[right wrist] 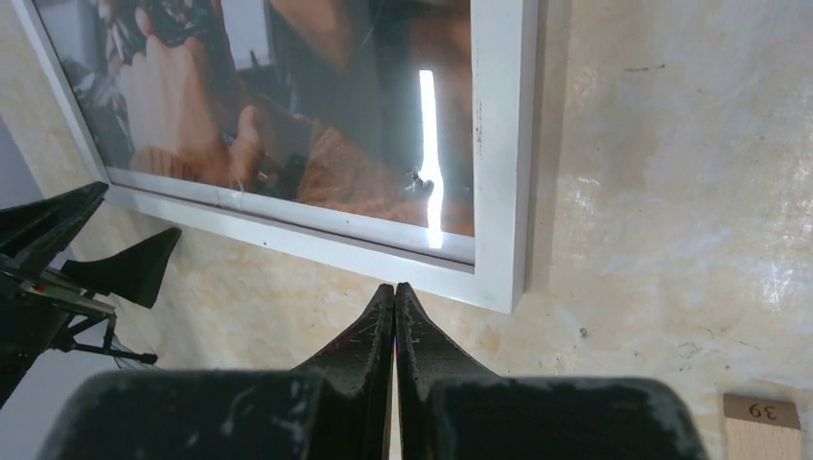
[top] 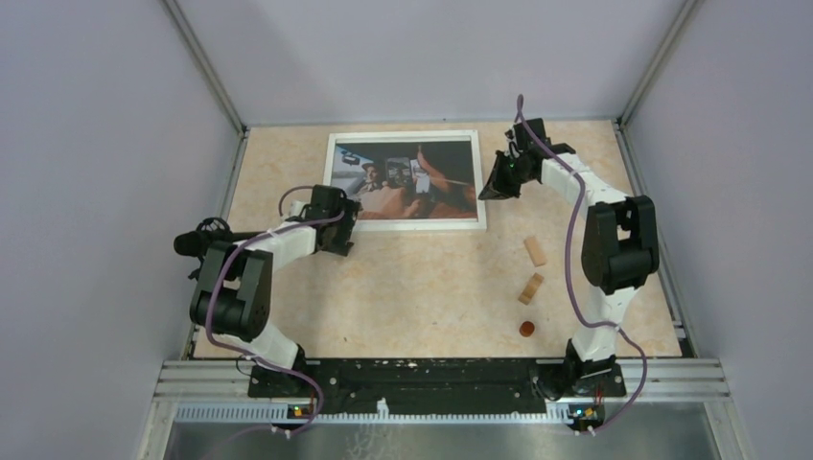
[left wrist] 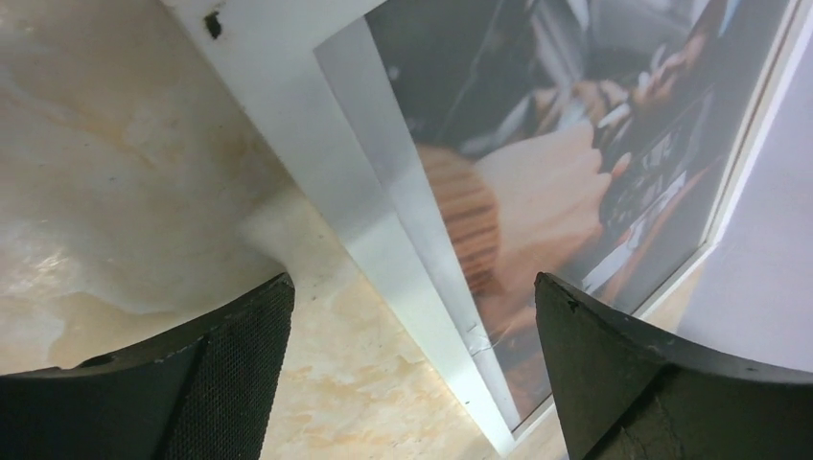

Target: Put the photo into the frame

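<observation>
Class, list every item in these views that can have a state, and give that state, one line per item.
photo: face up, flat, sitting inside the frame
white frame: lying flat, photo filling it
left gripper: open, empty, over the frame's near-left corner
right gripper: shut, empty, beside the frame's right edge
far wooden block: lying loose
near wooden block: lying loose
small brown disc: lying flat, loose

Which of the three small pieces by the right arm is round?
The dark reddish disc, at the row's near end; the far block and middle block are pale and oblong.
</observation>
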{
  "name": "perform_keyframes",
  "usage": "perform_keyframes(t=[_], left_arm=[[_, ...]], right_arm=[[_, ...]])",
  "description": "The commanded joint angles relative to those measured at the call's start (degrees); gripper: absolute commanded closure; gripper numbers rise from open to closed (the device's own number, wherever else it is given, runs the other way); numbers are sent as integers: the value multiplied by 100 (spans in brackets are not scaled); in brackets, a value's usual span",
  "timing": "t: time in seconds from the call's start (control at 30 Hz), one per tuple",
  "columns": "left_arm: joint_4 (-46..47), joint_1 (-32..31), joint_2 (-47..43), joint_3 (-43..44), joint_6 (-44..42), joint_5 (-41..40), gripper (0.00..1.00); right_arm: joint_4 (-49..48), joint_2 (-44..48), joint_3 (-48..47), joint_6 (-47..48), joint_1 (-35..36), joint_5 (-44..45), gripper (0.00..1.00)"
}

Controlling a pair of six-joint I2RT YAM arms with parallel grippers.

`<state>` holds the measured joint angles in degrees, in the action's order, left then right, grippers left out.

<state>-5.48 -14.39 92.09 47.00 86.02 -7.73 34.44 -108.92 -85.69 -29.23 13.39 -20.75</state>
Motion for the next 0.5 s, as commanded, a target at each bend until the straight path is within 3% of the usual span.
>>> perform_keyframes(t=[0.0,0.07,0.1,0.17,0.2,0.37,0.47], left_arm=[[-1156,-41,-176,97,-644,173,2],[-1150,-92,-423,95,-917,437,2],[-1112,-143,-579,95,-1098,495,1],[-980,-253,-968,97,-1499,726,1],[-913,-299,-1159,109,-1720,938,1],[-386,-646,-2146,353,-2896,1434,2],[2,-717,-2721,516,-3666,1871,2]], right_arm=[[-437,-10,-130,33,32,-107,100],[-677,44,48,167,28,148,100],[-744,34,122,284,29,191,92],[-872,-67,229,439,-12,138,64],[-911,-142,280,468,-42,135,56],[-1228,-565,360,605,-117,145,36],[-1353,-850,184,703,-119,112,35]])
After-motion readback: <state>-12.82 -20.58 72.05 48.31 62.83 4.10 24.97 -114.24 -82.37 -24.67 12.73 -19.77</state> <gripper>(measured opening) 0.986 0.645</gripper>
